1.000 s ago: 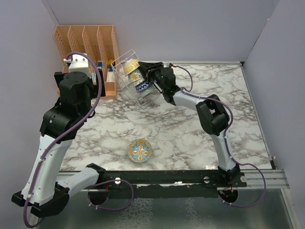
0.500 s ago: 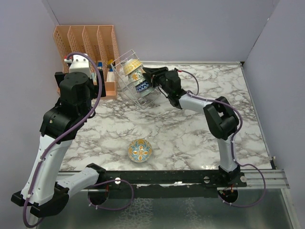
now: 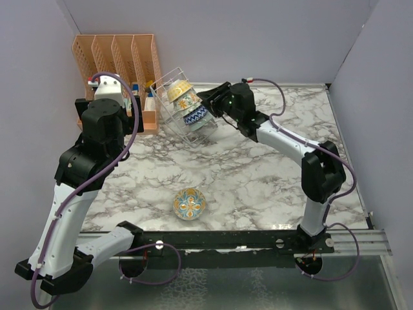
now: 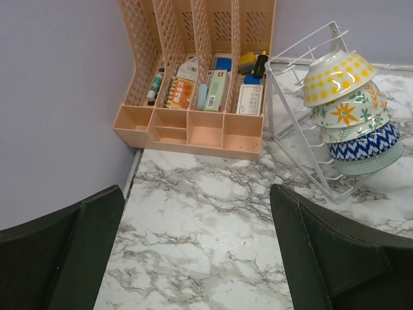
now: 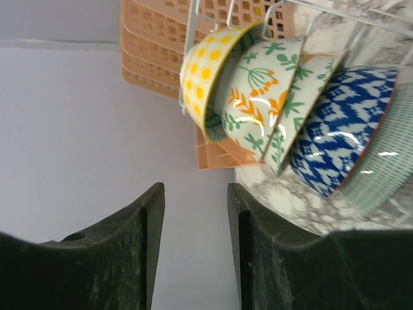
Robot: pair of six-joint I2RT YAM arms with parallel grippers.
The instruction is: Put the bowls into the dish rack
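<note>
The wire dish rack (image 3: 173, 111) leans at the back left, next to the orange organiser. Several bowls stand stacked in it: a yellow one (image 5: 205, 76), flowered ones (image 5: 257, 87), a blue zigzag one (image 5: 342, 132) and a teal one (image 5: 382, 175). One more bowl (image 3: 190, 203), with an orange flower inside, sits upright on the table near the front. My right gripper (image 3: 208, 101) hangs just right of the rack, open, with nothing between its fingers (image 5: 152, 219). My left gripper (image 4: 197, 194) is open above bare marble in front of the organiser.
The orange slotted organiser (image 4: 193, 123) holds pens and small boxes in the back left corner. Purple walls close the left, back and right. The left arm (image 3: 90, 155) rises tall over the table's left side.
My right gripper has drawn back to the right, away from the rack, and its jaws have widened a little. The bowls in the rack stay put. The left arm has not moved.
</note>
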